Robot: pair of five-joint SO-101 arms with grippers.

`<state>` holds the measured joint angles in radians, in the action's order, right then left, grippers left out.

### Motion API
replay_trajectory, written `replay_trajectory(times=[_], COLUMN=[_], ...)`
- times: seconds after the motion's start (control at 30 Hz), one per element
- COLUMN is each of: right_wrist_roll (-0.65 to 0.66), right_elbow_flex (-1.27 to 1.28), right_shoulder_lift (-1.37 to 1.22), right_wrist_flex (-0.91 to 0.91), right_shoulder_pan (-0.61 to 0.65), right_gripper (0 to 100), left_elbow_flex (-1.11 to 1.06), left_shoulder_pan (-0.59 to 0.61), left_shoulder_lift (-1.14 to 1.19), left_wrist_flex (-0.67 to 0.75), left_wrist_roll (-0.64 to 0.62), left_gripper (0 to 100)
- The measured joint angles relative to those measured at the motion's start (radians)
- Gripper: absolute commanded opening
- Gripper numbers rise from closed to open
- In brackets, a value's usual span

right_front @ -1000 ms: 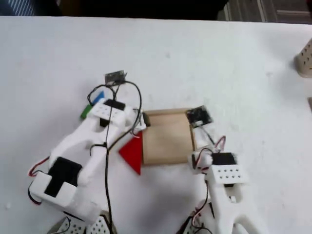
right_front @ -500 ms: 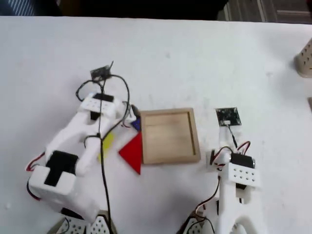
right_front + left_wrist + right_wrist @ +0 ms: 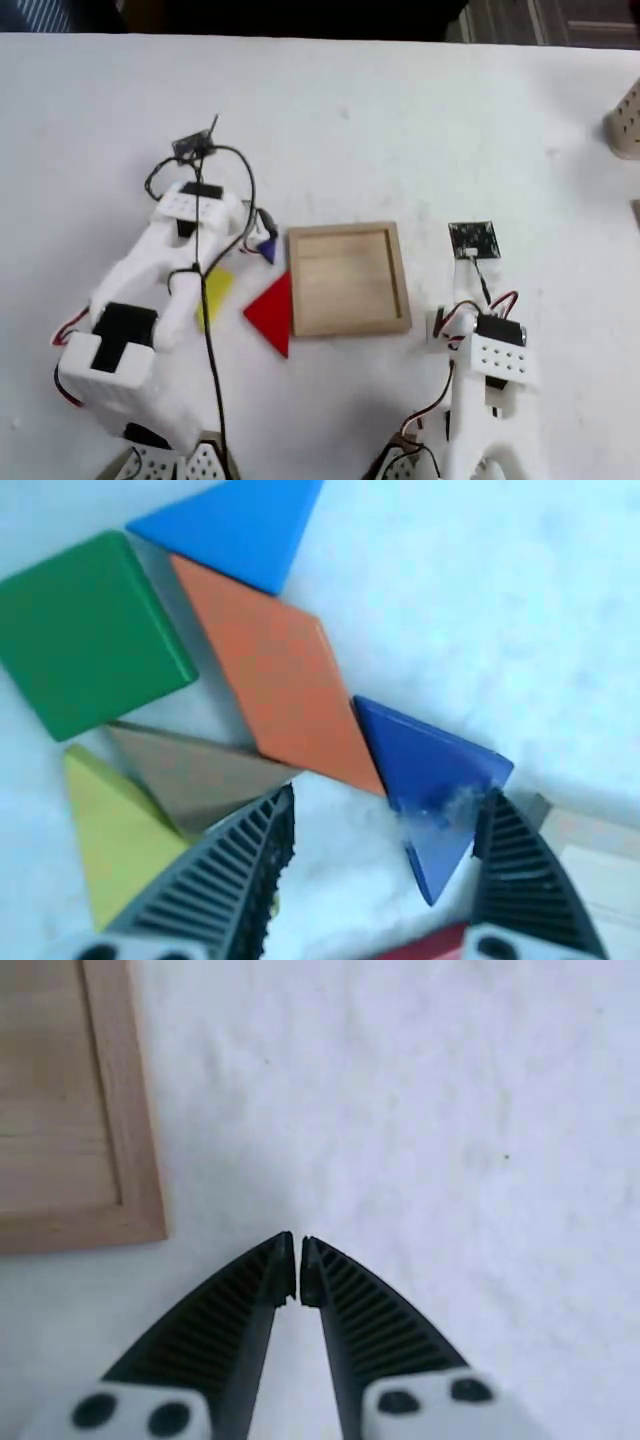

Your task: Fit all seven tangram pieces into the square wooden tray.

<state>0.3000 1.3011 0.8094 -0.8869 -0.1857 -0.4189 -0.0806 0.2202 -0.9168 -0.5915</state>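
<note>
- white table [image 3: 400, 130]; tray [image 3: 402, 280] at centre, empty, every piece lying outside it.
- left gripper [image 3: 390, 805]: wide open, astride dark blue triangle [image 3: 430, 765], gripping nothing.
- right gripper [image 3: 298, 1255]: closed, empty, beside tray.
- risk: closing may shove the touching orange piece [image 3: 275, 675]; the thin triangle may slip out.

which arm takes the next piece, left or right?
Left. The left gripper, open, hangs over the loose pieces, the dark blue triangle inside its span. The right gripper is shut over bare table beside the tray, with no piece near it.
</note>
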Motion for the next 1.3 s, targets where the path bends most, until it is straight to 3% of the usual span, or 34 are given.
replay_trajectory(times=[0.17,0.43,1.3], right_wrist_roll=[0.000,0.000,0.000], right_elbow_flex=[0.000,0.000,0.000], right_shoulder_lift=[0.000,0.000,0.000], right_wrist_flex=[0.000,0.000,0.000], right_shoulder_pan=[0.014,0.020,0.026], right_gripper=[1.8,1.8,1.8], left_elbow_flex=[0.043,0.061,0.124], left_shoulder_pan=[-0.005,-0.110,-0.034], left_shoulder_lift=[0.002,0.011,0.118], left_wrist_flex=[0.008,0.020,0.038], left_wrist_roll=[0.000,0.000,-0.002], left_gripper=[29,29,25])
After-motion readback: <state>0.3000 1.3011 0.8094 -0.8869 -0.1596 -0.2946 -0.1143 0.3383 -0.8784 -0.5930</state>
